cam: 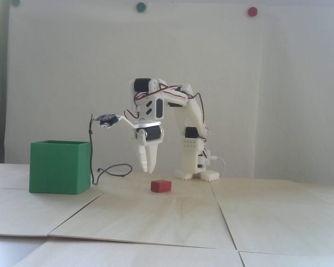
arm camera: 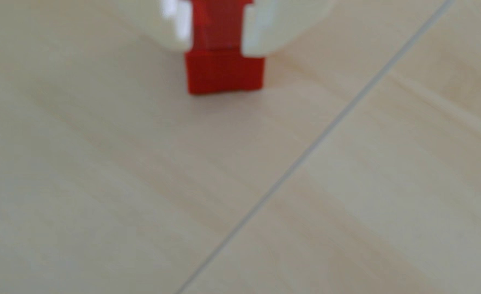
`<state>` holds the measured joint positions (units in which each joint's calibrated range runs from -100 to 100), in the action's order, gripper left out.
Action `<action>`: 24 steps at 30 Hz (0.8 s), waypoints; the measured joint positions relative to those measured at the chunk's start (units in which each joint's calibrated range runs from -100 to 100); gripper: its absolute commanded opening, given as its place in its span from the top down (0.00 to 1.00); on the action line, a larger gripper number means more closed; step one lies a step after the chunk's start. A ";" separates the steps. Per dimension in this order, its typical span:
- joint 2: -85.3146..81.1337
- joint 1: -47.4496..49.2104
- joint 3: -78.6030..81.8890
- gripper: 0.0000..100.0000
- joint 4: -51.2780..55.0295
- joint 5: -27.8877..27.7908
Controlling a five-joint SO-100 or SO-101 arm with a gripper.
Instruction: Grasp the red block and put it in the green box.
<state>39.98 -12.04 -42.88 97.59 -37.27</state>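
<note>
Below the parted, empty tool lies the red block, untouched.

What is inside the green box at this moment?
Only the outer walls and rim of the green box show in the fixed view; its interior is hidden. The red block lies outside on the table.

The small matte red rectangular block shows between and below the glossy white plastic jaws. The large plain green cube-shaped box and pale wood-grain worktop are unpatterned.
</note>
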 measured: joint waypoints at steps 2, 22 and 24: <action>0.00 -0.92 0.00 0.95 0.00 -0.26; -2.49 -3.13 7.61 0.95 -3.16 -0.51; -5.73 -3.13 13.52 0.95 -6.57 -0.51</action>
<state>34.25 -15.17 -29.36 91.01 -37.79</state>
